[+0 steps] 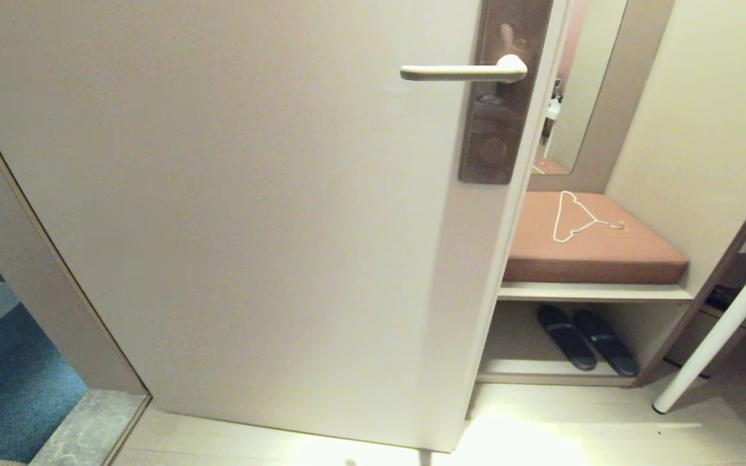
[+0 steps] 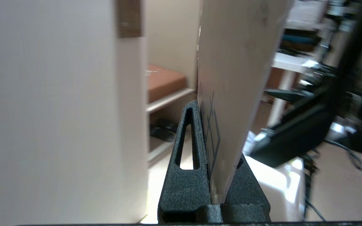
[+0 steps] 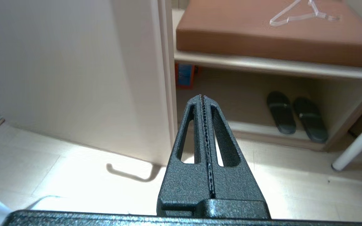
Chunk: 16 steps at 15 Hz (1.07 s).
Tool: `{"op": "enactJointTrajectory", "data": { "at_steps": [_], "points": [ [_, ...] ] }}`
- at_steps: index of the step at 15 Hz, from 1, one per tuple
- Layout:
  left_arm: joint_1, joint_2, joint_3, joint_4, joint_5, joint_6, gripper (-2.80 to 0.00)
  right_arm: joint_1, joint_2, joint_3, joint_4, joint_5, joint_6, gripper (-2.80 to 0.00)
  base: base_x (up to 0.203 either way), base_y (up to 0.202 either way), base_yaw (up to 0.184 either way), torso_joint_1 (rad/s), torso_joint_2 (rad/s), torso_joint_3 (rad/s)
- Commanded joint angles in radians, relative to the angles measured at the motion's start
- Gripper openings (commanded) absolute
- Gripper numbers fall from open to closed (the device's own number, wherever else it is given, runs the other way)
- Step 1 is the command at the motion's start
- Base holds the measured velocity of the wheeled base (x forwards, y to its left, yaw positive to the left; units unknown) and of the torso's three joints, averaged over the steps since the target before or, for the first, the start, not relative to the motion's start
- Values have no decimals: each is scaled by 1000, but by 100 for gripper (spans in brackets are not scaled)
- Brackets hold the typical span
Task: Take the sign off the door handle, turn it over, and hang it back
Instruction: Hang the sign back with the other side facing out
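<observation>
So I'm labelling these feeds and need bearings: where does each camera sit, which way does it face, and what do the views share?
Head view: on the robot's head, looking forward and down at the door and its bare handle; none of the robot shows.
Left wrist view: behind the left gripper, jaws shut on the sign, facing past the door's edge.
Right wrist view: behind the empty, shut right gripper, facing the floor and slippers.
Shared: all three show the brown cushion; the head and right wrist views show its hanger.
</observation>
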Motion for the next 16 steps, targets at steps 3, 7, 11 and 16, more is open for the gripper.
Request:
{"op": "enactJointTrajectory", "data": {
  "at_steps": [3,7,11,16],
  "points": [
    [-1,-5,8,-1,84,-2,-280,0,-49,11,-7,-5,-3,-280,0,0,0,0,0,0],
    [-2,9,6,47,110,8,-280,0,-49,12,-6,-7,3,-280,0,0,0,0,0,0],
    [-2,92,-20,43,111,32,-280,0,-49,13,-6,-9,36,-280,0,0,0,0,0,0],
    [-1,283,-128,23,111,56,-280,0,-49,14,-6,-9,47,-280,0,0,0,0,0,0]
  ]
}}
